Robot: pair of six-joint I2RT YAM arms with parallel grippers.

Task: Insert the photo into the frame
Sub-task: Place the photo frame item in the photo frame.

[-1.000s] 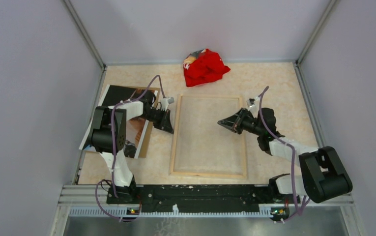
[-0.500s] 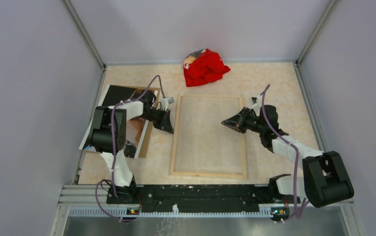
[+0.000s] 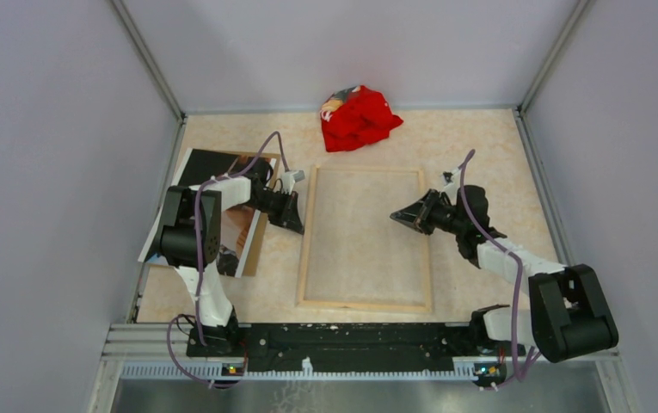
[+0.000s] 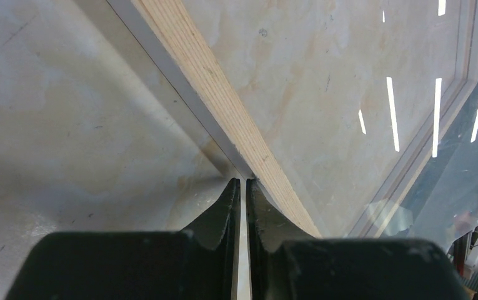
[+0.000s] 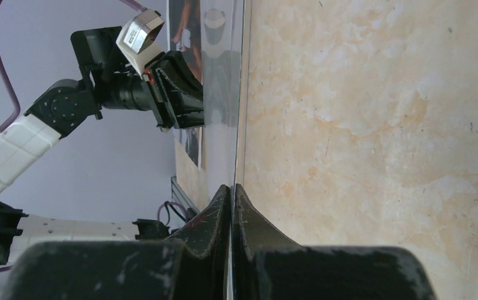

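The frame point(image 3: 364, 303) lies flat mid-table with its pale wood back edges up. My left gripper point(image 3: 296, 225) is shut on the thin white lip of the frame's left rail point(image 4: 224, 100), as the left wrist view point(image 4: 243, 181) shows. Over the frame's right half, my right gripper point(image 3: 395, 216) is shut on the edge of the clear pane point(image 5: 224, 94), which runs away from the jaws point(image 5: 231, 187) edge-on. The pane's raised edge point(image 4: 467, 156) catches light streaks. The dark photo point(image 3: 205, 168) lies at the left on a brown board point(image 3: 255, 243), partly under the left arm.
A crumpled red cloth point(image 3: 358, 116) sits at the back of the table, just beyond the frame. Grey walls close in the marbled tabletop point(image 3: 480, 146) on the left, right and back. The arms' base rail point(image 3: 351, 335) runs along the near edge.
The right gripper has shifted slightly to the right, with its wrist swinging a little toward the back. The left arm, frame and photo have not moved.
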